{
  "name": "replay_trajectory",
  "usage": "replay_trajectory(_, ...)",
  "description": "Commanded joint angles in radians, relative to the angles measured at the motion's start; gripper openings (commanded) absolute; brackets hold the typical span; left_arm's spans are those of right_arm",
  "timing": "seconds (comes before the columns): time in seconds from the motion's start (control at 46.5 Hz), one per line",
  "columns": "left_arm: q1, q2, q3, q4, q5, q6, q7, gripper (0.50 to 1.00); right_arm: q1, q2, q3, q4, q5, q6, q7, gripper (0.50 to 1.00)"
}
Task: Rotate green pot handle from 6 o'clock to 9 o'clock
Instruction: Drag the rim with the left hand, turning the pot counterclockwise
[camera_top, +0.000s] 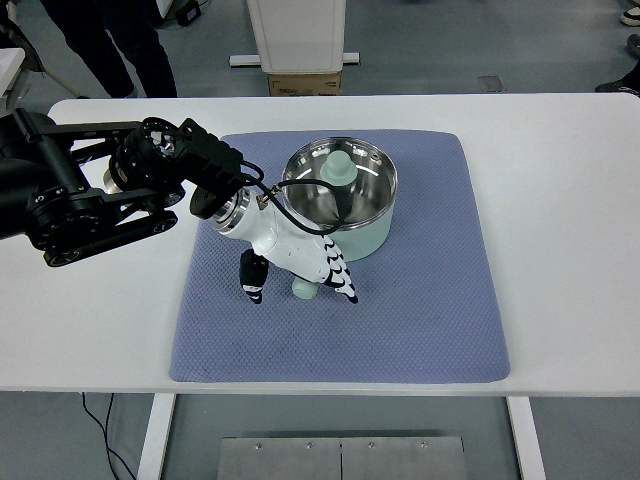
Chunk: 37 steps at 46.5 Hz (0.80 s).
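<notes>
The pale green metal pot (345, 195) with the shiny silver inside sat on the blue-grey quilted cloth mat (420, 320), a bit toward the far edge of the white bench (560, 200) and near its middle from left to right. Something pale green and rounded stood inside the pot, by its far wall. The pot's pale green stick handle (304, 288) came out from under the pot toward the near edge of the bench and leaned a little to the left, so its round end showed just below the robot's fingers. The long line of the handle ran from the pot down to the near-left, so it was close to 6 o'clock, maybe a tiny bit past it. The white left hand (300, 262) with black-tipped fingers lay right over the handle, with its fingers spread wide open on either side of it. It did not look like it was holding the handle yet. The black left arm came in from the left edge of the bench. The right hand was nowhere to be seen. It seemed the turn had hardly begun. Nearly the whole swing to the left edge, to 9 o'clock, was left to do.
</notes>
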<state>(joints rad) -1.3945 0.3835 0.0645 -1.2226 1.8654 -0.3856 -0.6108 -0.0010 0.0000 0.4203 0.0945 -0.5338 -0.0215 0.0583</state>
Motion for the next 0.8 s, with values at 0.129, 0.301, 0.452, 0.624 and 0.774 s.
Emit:
replay_trajectory(0.129,-0.006,0.034,0.000,-0.001,0.014,0.001,0.000,1.000,0.000,0.000,0.000,0.001,0.000,0.000,0.000,1.000)
replay_trajectory(0.301,-0.008,0.037,0.000,-0.001,0.028,0.001,0.000,1.000,0.001,0.000,0.000,0.001,0.000,0.000,0.000,1.000)
replay_trajectory(0.452,-0.006,0.043,0.000,-0.001,0.028,0.001,0.000,1.000,0.001,0.000,0.000,0.001,0.000,0.000,0.000,1.000)
replay_trajectory(0.624,-0.003,0.051,0.001,-0.001,0.029,0.001,0.000,1.000,0.000,0.000,0.000,0.001,0.000,0.000,0.000,1.000)
replay_trajectory(0.774,-0.001,0.051,0.012,-0.003,0.029,0.001,0.000,1.000,0.001,0.000,0.000,-0.001,0.000,0.000,0.000,1.000)
